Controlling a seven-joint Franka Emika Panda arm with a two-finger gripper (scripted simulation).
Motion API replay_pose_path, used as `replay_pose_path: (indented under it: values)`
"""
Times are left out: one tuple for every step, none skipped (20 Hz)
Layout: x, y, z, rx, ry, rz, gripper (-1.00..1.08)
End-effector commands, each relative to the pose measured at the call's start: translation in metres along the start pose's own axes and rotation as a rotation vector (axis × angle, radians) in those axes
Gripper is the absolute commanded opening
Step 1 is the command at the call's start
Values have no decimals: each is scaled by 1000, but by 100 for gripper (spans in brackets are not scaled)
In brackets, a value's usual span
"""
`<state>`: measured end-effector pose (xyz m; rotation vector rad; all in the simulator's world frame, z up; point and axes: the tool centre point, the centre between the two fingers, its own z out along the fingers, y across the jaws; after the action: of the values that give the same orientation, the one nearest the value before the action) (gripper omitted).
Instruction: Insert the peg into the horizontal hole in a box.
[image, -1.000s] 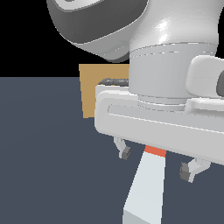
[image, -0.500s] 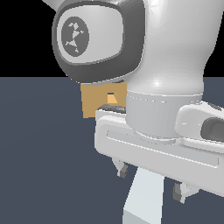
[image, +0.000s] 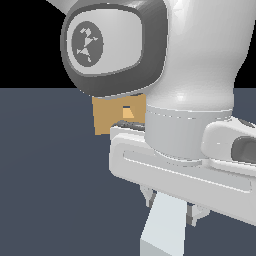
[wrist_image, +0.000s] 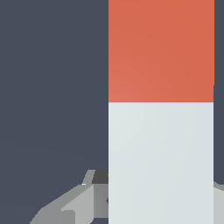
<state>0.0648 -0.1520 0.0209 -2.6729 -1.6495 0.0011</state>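
The pale grey-white peg (image: 162, 227) lies on the dark floor, and its far part is hidden under my hand in the exterior view. The wrist view fills with the peg (wrist_image: 161, 162) and its orange-red end (wrist_image: 161, 50). My gripper (image: 170, 205) straddles the pale part just behind the orange-red end. Its fingertips (image: 149, 196) press against both sides, so it is shut on the peg. Behind my arm, the tan box (image: 106, 117) stands on the floor. The hole (image: 128, 113) in its face shows lighter orange, and the arm covers the box's right part.
My arm's large white and grey links (image: 165, 60) block most of the exterior view. The dark blue-grey floor (image: 45, 175) stretches around the peg and the box, with a black background above.
My hand has lowered over the peg, hiding its orange-red end in the exterior view. The two fingers have drawn in from a wide spread to the peg's sides.
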Motion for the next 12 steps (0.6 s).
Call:
replay_pose_path:
  values:
    - [0,0,0,-1,0,0,-100]
    - [0,0,0,-1,0,0,-100]
    - [0,0,0,-1,0,0,-100]
    - [0,0,0,0,0,0,-100]
    - [1,0,0,0,0,-1,-100]
    - [2,-1,-1,0,0,-5,-100]
    - [4,-2,-2,0,0,-12,-100]
    - [7,-3,-3,0,0,-22,-100]
    - [11,-5,-5,0,0,-33,-100]
    - [16,-8,-6,0,0,-48,-100]
    - [21,-11,-9,0,0,-64,-100]
    - [27,-14,-11,0,0,-83,-100]
